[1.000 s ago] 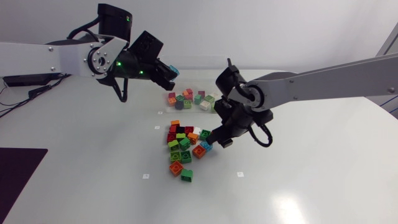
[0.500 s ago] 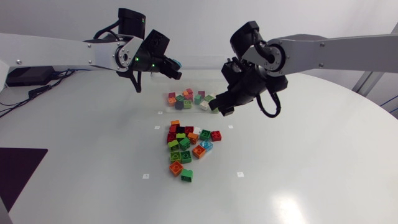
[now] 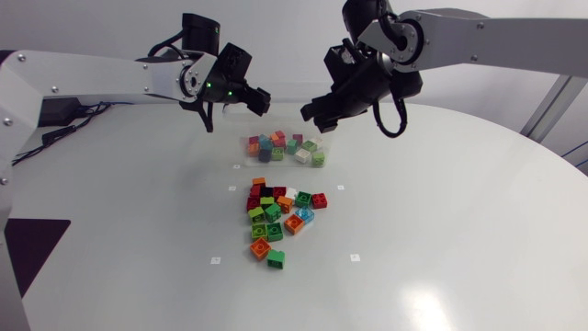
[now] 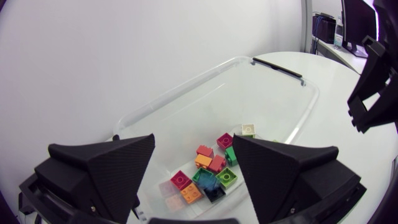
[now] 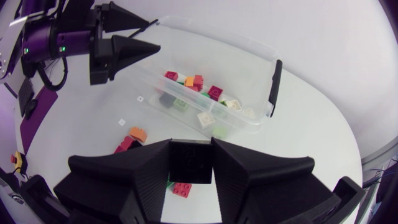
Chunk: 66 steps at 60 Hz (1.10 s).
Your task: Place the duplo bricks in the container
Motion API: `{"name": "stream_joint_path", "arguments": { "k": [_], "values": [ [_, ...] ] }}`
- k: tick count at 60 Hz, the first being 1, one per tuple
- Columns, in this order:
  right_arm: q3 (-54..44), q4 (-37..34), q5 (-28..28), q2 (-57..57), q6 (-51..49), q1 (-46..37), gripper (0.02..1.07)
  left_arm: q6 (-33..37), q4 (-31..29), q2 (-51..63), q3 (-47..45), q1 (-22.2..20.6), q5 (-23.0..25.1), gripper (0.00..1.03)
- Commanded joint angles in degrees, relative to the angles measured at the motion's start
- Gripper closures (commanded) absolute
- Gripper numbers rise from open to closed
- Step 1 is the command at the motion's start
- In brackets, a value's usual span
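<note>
Lifted from the pile of coloured duplo bricks, the right gripper, clamped on a black duplo brick, now hangs by the 3 o'clock end of the clear plastic container, whose long axis runs 9-to-3, while the empty, open-fingered left gripper hovers at its 10 o'clock.

black brick in black right pincer; red, green, orange bricks on white table.
</note>
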Motion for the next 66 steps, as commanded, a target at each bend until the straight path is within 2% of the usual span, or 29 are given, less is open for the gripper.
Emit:
{"name": "stream_joint_path", "arguments": {
  "k": [1,20,35,54,60,66],
  "values": [
    [2.9,0.6,-0.2,2.5,0.6,-0.3,0.8,0.7,0.0,-4.6,-3.9,-0.2,-0.5,0.04],
    [11.2,3.0,-0.2,9.5,1.1,-1.9,0.8,7.0,0.0,-20.5,-21.9,-0.3,-0.3,0.04],
    [17.2,4.6,-0.4,15.3,1.5,-2.9,0.8,12.1,-3.5,-25.8,-32.2,-1.5,1.5,0.05],
    [29.3,4.5,-0.4,24.0,2.3,-3.4,0.8,20.4,-7.3,-28.2,-41.3,-4.8,4.7,0.05],
    [32.0,4.4,-0.4,25.6,2.3,-3.8,0.74,21.1,-9.4,-28.3,-42.5,-6.6,4.6,0.05],
    [35.3,3.9,-0.3,27.2,2.2,-3.8,0.74,20.9,-13.0,-28.0,-42.5,-8.1,4.7,0.05]
  ]
}}
